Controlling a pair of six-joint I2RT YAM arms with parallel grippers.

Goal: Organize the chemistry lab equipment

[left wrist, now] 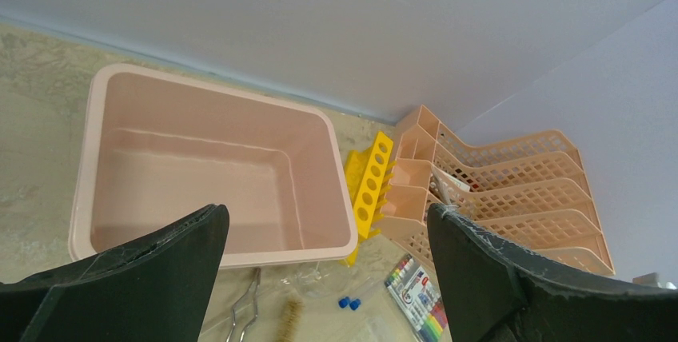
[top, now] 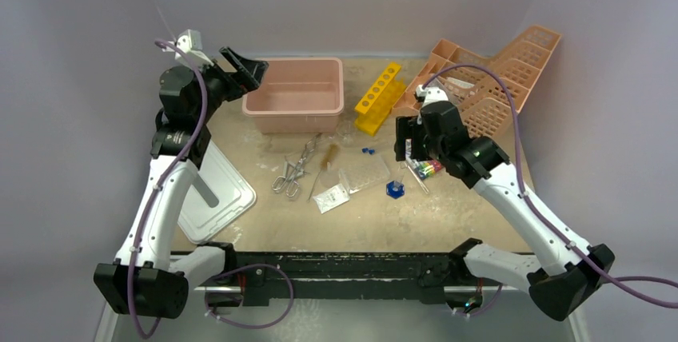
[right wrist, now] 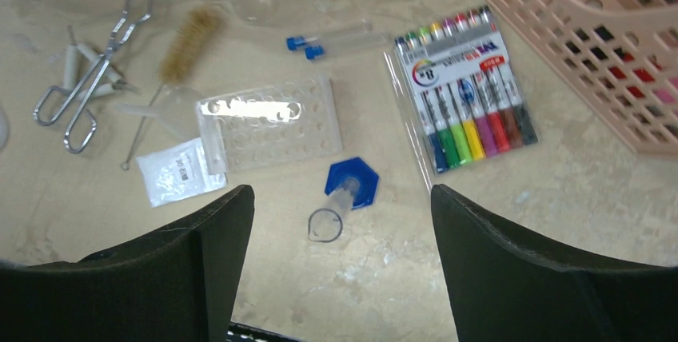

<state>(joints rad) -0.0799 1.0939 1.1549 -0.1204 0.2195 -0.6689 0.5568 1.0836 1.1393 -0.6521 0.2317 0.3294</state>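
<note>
Loose lab items lie mid-table: silver tongs [top: 292, 170] over a wire triangle [right wrist: 73, 64], a bristle brush [right wrist: 188, 34], a clear bag [right wrist: 176, 170], a clear well plate [right wrist: 272, 122], two blue-capped tubes [right wrist: 332, 41], and a clear cylinder on a blue hexagonal base [right wrist: 350, 184]. My right gripper [right wrist: 342, 198] is open and empty, hovering high over the table. My left gripper [left wrist: 325, 222] is open and empty, raised at the left end of the empty pink tub [left wrist: 96, 158]. In the top view the grippers sit at left [top: 244, 70] and right [top: 408, 146].
A yellow tube rack [top: 378, 96] stands right of the pink tub [top: 296, 114]. A pink mesh organizer [top: 488, 78] fills the back right. A marker pack [right wrist: 468, 94] lies by it. A white lid [top: 216, 194] lies at the left.
</note>
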